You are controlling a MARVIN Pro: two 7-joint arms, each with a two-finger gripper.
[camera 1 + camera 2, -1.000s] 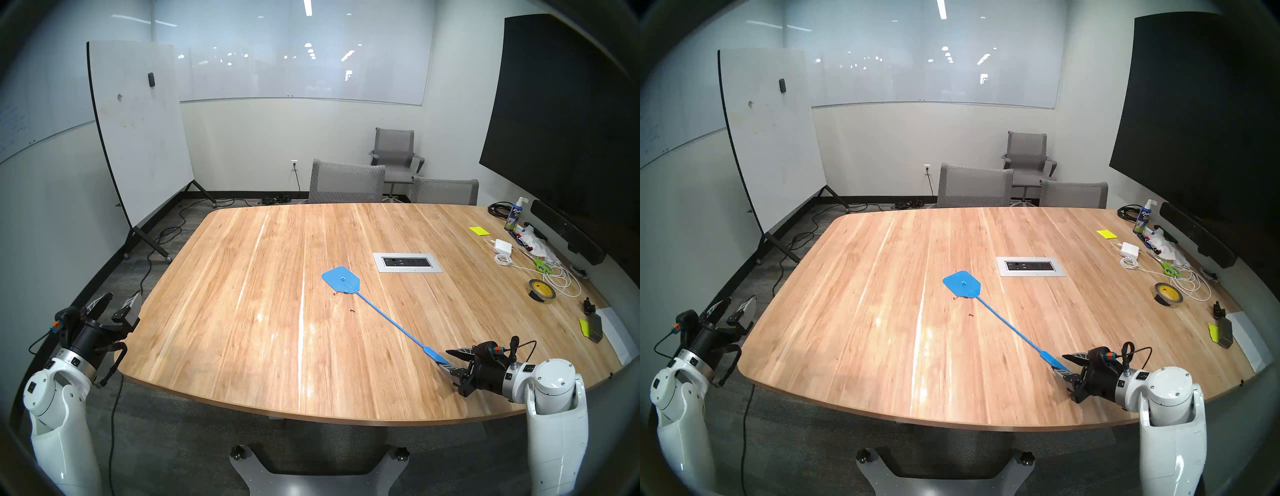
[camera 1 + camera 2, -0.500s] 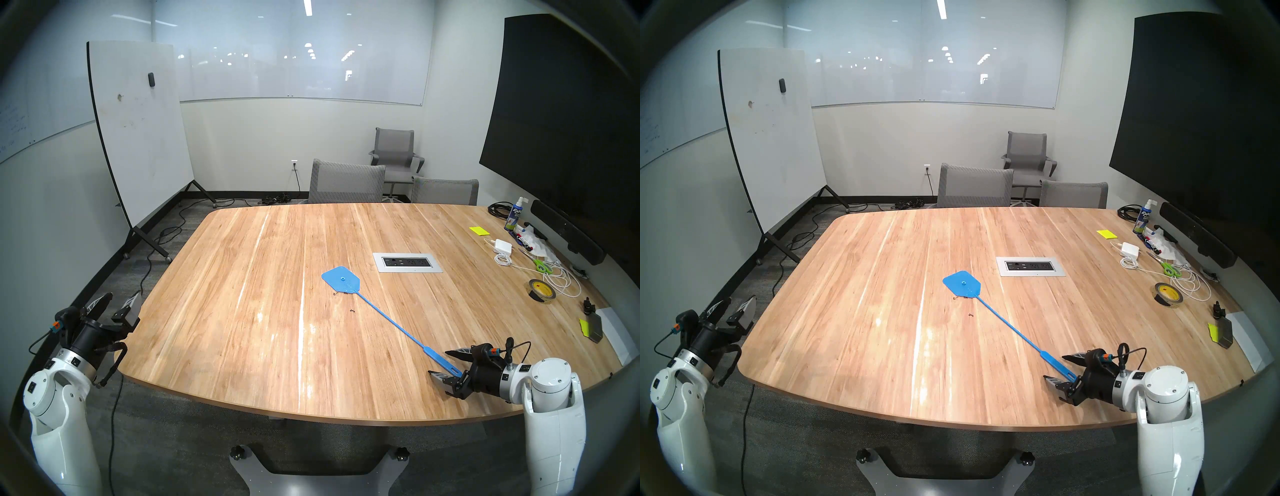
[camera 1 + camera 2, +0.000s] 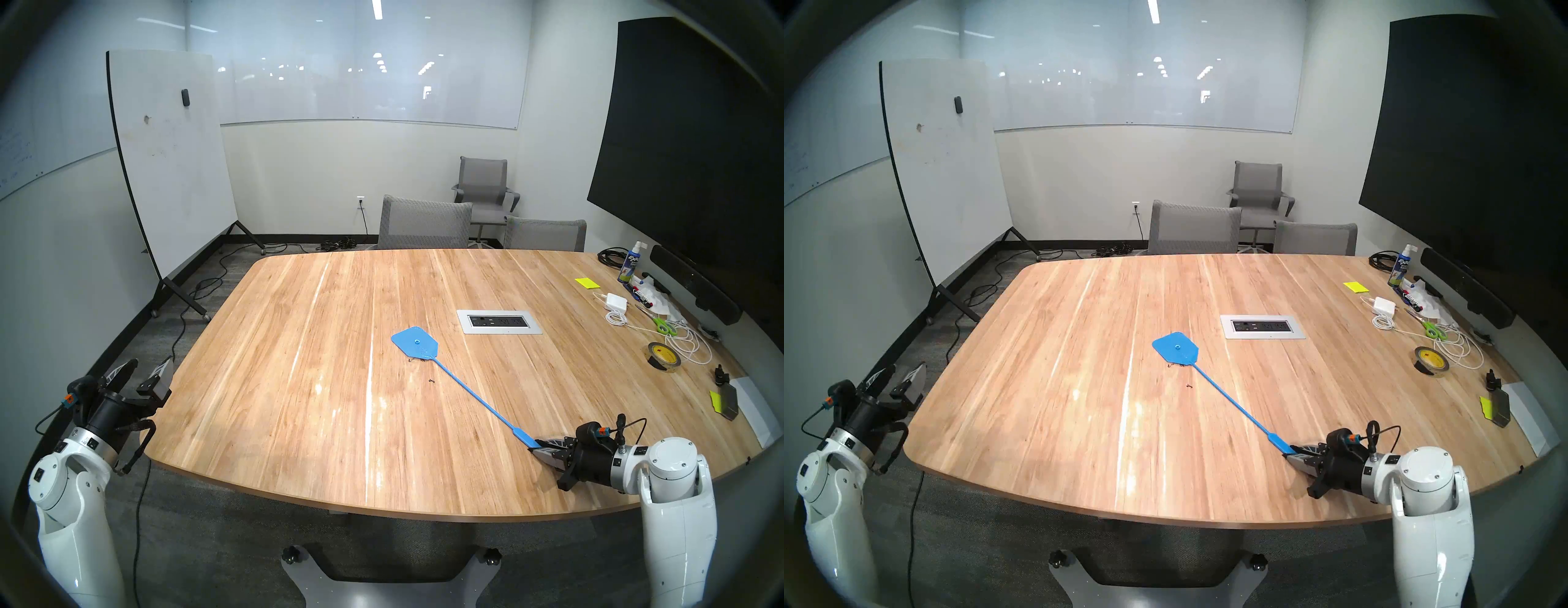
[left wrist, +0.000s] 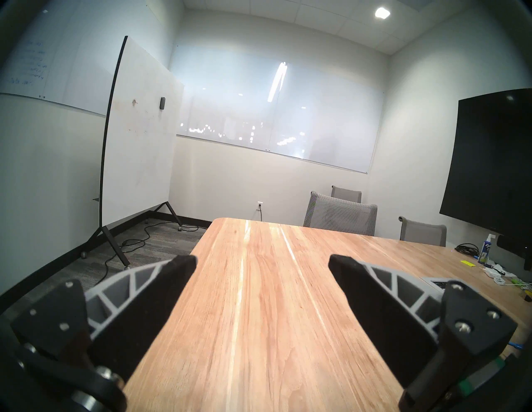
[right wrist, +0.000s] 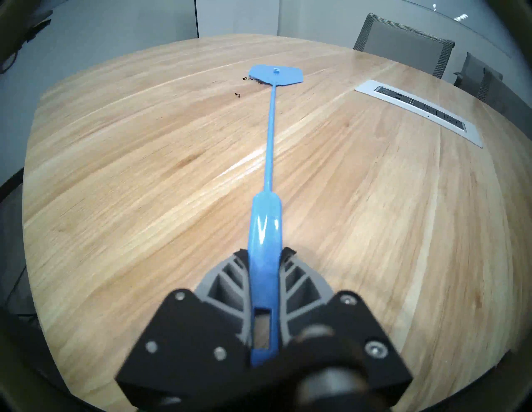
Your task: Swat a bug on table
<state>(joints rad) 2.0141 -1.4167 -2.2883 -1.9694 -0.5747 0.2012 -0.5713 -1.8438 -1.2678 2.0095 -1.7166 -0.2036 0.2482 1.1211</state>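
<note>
A blue fly swatter lies flat on the wooden table, its head near the middle. My right gripper is shut on the end of the swatter's handle, low over the near right of the table. A tiny black bug sits just left of the shaft. More dark crumbs lie at the near edge of the swatter's head. My left gripper hangs open and empty beside the table's left edge.
A silver outlet panel is set into the table behind the swatter. Along the right edge lie a tape roll, green scissors, white cables, a charger, a spray bottle and a black knob. Grey chairs stand at the far side.
My right gripper spread wide around the handle's end, then closed on it. The swatter shifted slightly to the left. The left arm has not moved.
</note>
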